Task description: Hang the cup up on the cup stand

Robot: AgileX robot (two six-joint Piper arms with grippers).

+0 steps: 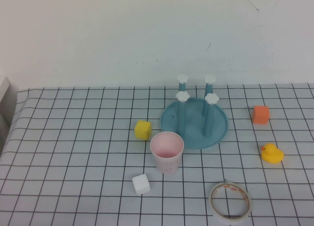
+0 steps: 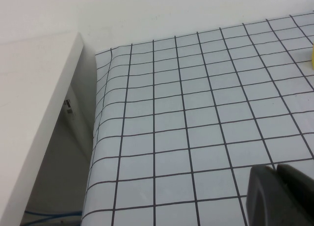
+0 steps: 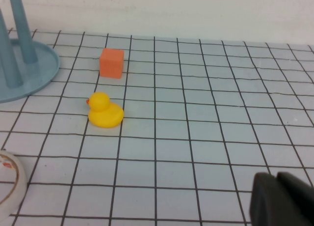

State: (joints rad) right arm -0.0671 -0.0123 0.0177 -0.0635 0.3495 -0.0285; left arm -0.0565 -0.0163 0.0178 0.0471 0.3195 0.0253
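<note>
Overhead, we see neither arm; each gripper shows only in its own wrist view. We find the left gripper (image 2: pixel 282 194) low over the table's (image 2: pixel 196 113) left edge, its dark fingers pressed together with no gap, holding nothing. We find the right gripper (image 3: pixel 283 199) low over the table's right side, fingers likewise closed on nothing.

The left wrist view shows the table's edge and the white board (image 2: pixel 34 118) beside it. The right wrist view shows the duck (image 3: pixel 104 111), the orange cube (image 3: pixel 112 62), part of the stand and a sliver of the tape roll (image 3: pixel 11 179).

From above, we see the cup (image 1: pixel 167 152) standing upright, mouth up, axis vertical, just in front of the stand (image 1: pixel 194 123), whose four posts point straight up. A yellow cube (image 1: pixel 142 129) and a white cube (image 1: pixel 141 184) lie near the cup.
</note>
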